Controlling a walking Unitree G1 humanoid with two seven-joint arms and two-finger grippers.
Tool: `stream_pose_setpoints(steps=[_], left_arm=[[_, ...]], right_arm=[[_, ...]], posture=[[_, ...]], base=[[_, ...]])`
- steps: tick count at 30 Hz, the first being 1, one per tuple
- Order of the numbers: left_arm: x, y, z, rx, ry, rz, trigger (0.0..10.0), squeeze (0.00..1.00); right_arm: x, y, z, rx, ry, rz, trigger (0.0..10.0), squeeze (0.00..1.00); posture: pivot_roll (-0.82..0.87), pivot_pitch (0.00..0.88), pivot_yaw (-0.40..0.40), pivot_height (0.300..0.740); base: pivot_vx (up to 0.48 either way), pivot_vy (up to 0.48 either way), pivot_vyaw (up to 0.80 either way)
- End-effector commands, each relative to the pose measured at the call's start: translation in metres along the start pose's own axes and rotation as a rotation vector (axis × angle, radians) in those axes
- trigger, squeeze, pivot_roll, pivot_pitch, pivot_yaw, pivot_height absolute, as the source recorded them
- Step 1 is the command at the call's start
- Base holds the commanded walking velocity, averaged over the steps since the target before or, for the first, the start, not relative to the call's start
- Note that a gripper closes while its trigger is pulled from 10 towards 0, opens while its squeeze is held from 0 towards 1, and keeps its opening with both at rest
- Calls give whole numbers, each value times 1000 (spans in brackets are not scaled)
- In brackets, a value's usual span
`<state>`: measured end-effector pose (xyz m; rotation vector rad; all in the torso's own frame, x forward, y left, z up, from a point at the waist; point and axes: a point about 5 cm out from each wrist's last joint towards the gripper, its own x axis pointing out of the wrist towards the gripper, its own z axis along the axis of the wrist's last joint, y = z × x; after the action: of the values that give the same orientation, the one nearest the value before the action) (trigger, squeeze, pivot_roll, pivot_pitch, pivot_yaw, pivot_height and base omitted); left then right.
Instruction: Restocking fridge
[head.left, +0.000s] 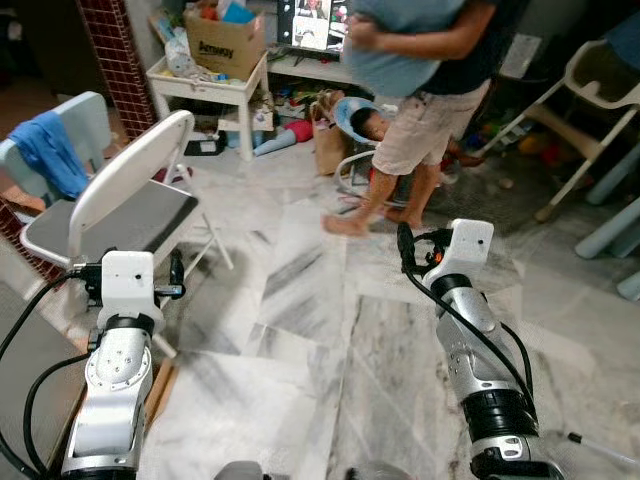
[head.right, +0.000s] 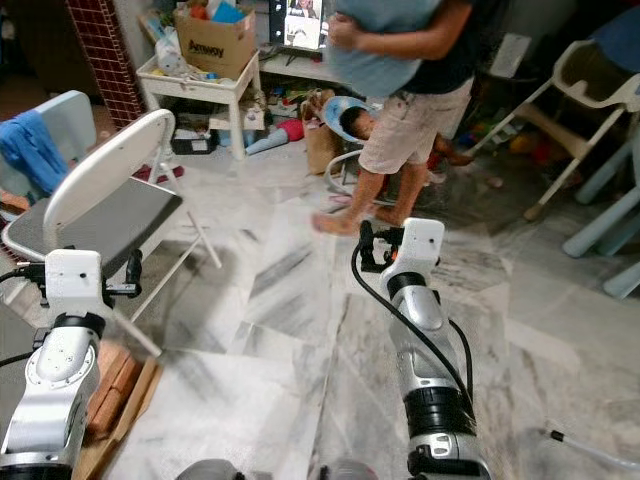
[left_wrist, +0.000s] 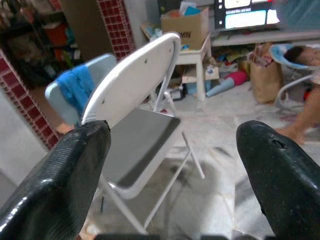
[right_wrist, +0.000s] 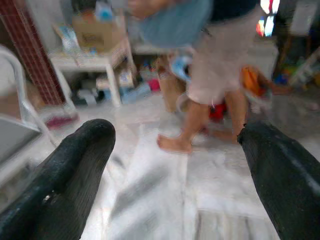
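Observation:
No goods for the fridge can be seen; I face a cluttered room with a marble floor (head.left: 300, 330). My left gripper (left_wrist: 172, 132) is held out low at the left. It is open with nothing between its fingers (left_wrist: 65, 170), and it looks toward a white folding chair (head.left: 130, 190). My right gripper (right_wrist: 175, 129) is held out at the right, open and holding nothing. It points at the legs of a person (head.left: 420, 120) who stands barefoot a short way ahead.
A small child lies in a bouncer (head.left: 362, 122) behind the person. A white side table (head.left: 205, 88) carries a cardboard box (head.left: 225, 42). A second chair holds a blue cloth (head.left: 45, 150) at the far left. A white high chair (head.left: 590, 70) stands back right.

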<state>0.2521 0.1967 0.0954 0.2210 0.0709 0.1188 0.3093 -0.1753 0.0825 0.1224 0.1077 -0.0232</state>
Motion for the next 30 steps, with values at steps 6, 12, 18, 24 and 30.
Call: stream_pose_setpoints(steps=[6,12,18,24,30], left_arm=[[-3,5,-2,32,-6,16,10000,0],[-7,1,-4,17,11,13,10000,0],[-9,-2,-7,16,23,8,10000,0],[-10,-2,-8,12,28,14,10000,0],[-9,-1,-7,15,30,16,10000,0]], right_arm=[[1,6,-4,7,15,18,10000,0],[2,4,-4,7,14,15,10000,0],[0,1,-8,35,31,3,10000,0],[1,1,-8,44,33,1,10000,0],[1,1,-7,49,30,-3,10000,0]], posture=[[72,0,-66,740],[72,0,-73,740],[70,3,-79,740],[70,5,-79,740],[70,5,-79,740]], base=[[-93,54,693],[0,0,794],[-40,238,393],[-201,356,0],[-202,409,0]])
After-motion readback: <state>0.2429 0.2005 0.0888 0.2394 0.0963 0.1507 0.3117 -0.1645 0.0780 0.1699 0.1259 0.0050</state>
